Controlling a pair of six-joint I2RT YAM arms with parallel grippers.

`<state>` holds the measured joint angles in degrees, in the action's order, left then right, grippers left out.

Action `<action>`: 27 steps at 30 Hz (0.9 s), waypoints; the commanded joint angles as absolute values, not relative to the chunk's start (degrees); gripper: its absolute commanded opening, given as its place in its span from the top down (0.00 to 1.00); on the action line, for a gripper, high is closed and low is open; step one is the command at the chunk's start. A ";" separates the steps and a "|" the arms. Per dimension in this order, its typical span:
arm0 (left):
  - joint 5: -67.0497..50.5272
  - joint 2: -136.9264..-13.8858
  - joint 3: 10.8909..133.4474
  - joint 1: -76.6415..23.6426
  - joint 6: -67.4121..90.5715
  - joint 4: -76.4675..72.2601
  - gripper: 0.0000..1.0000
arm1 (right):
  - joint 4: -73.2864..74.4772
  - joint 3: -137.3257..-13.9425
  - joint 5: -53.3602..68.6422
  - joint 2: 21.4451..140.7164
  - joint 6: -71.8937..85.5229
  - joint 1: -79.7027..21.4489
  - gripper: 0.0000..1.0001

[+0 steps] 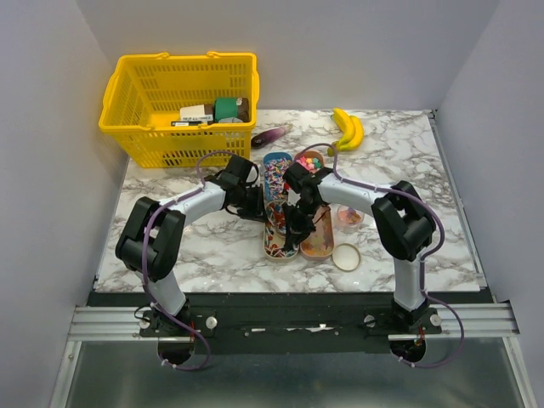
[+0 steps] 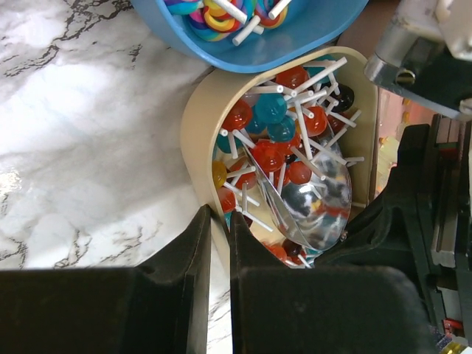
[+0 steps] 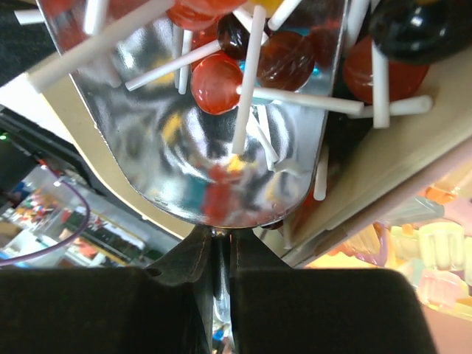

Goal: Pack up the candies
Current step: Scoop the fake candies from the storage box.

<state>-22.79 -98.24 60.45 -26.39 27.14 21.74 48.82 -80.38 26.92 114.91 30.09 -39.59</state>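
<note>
Left wrist view first: the left tool point(image 2: 220, 230) is pinching the near wall of the beige tray point(image 2: 193, 125), one finger on the outside and one inside. To me it looks like it's just bracing the tray against the worktop point(image 2: 74, 147). The tray is packed with lollipops point(image 2: 270, 109): red, teal, a couple of dark ones, white sticks pointing every which way. Its far end touches the blue tray point(image 2: 295, 44) of swirly pops. A shiny metal scoop point(image 2: 317, 199) is dug into the pile.

On the right wrist cam the right tool point(image 3: 219, 240) is squeezed tight on the scoop's thin handle. A few lollipops lie in the bowl, with sticks poking over its edges.

What could go wrong from here, imo:
- The sticks are all crossed over each other, so lifting the scoop could drag extra pops up and flick them over the rim.
- The handle is narrow and only pinched, so a lopsided load could twist the scoop and dump it.
- If the left grip slips off that thin wall, the tray can slide or tip as the scoop pushes.
- The small clear cup point(image 1: 349, 218) to the right looks like the target, and long sticks hanging out sideways could snag its mouth.
- Both arms are crowded right over the trays, so a bump is easy.
</note>
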 commanded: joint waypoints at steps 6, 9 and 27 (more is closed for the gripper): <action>-22.32 -98.61 62.66 -26.72 28.21 21.53 0.87 | 52.73 -77.52 17.75 111.98 27.86 -41.13 0.99; -21.89 -98.61 62.58 -26.72 28.83 21.45 0.87 | 52.82 -77.87 17.67 110.75 27.25 -41.92 0.99; -20.92 -96.59 61.96 -26.72 29.44 21.09 0.60 | 49.31 -74.62 18.72 103.02 27.86 -43.95 0.99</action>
<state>-22.13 -98.54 60.69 -26.74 29.19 21.17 49.45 -76.01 19.97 106.39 28.40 -42.92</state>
